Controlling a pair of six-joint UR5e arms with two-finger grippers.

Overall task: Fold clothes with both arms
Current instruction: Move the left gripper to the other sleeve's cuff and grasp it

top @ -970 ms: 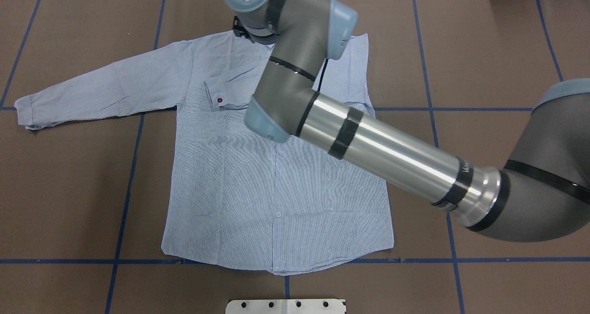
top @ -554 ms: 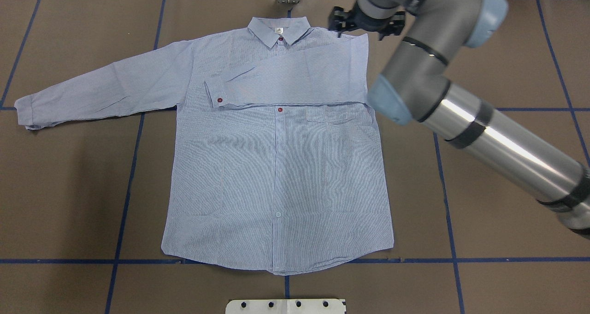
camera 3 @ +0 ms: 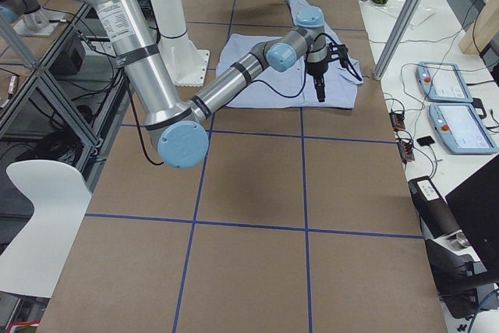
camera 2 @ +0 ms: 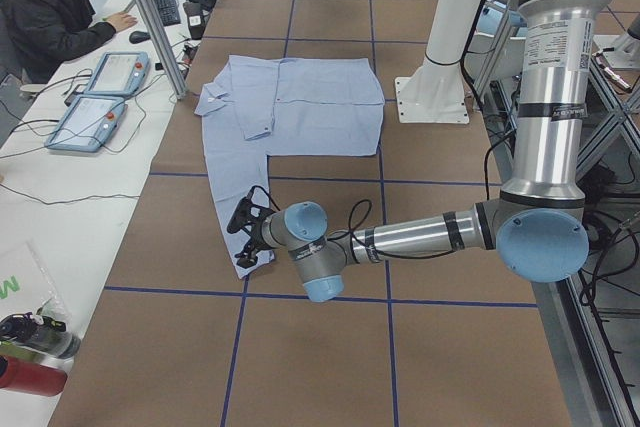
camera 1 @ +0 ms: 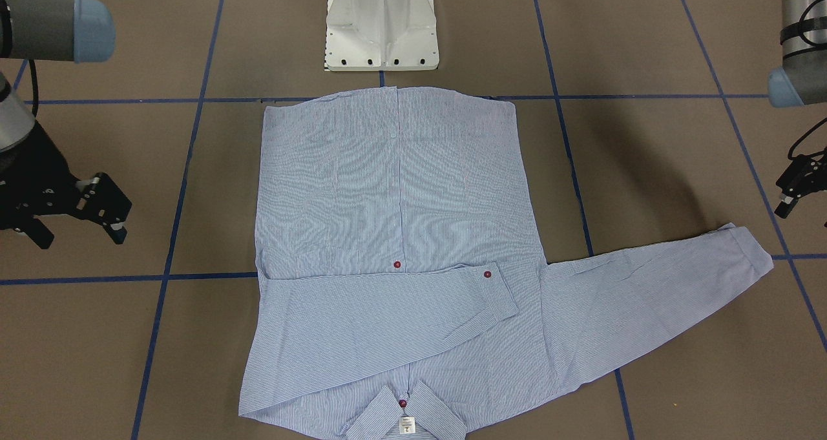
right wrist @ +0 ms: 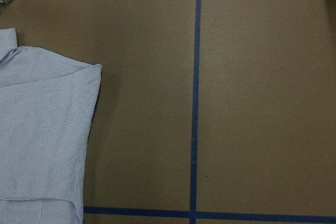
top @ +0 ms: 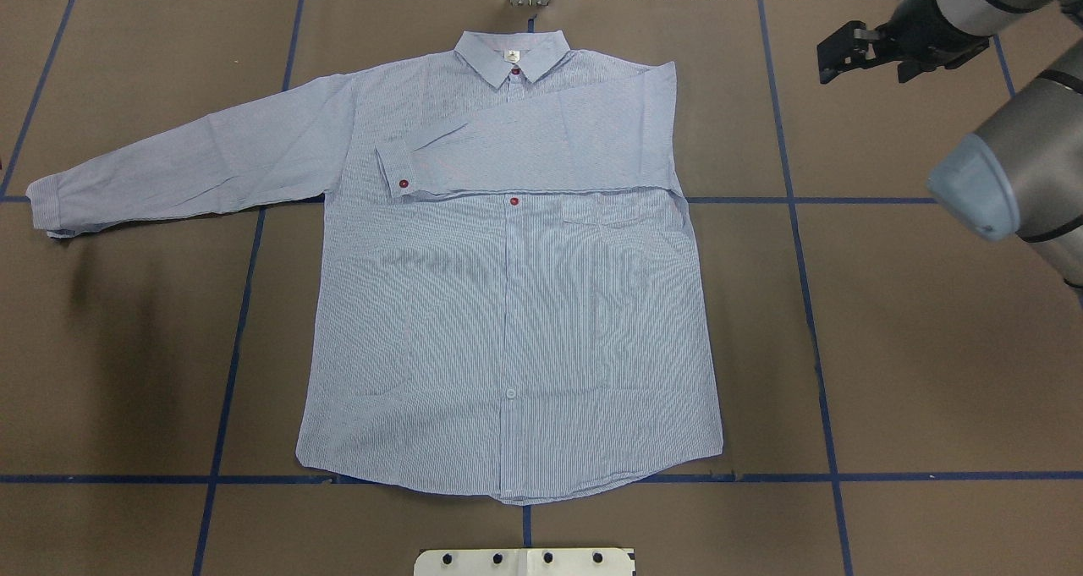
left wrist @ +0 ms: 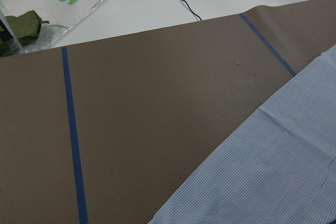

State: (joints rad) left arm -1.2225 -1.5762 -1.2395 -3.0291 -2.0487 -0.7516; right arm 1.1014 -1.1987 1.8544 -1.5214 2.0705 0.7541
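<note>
Swung clear of the garment it was reaching across a second ago, the right arm (top: 1007, 170) now sits off the far right corner of the shirt (top: 508, 305). The right gripper (top: 870, 68) is above bare table (top: 888, 348), its fingers spread and holding nothing. The shirt lies flat and buttoned at the table's centre, collar (top: 512, 52) pointing away from the robot. One sleeve (top: 541, 149) is folded across the chest, its red-buttoned cuff (top: 398, 174) resting on the front. The other sleeve (top: 186, 170) stretches out toward the robot's left. The left gripper (camera 1: 793, 188) hovers near that sleeve's end, its fingers spread and empty.
</note>
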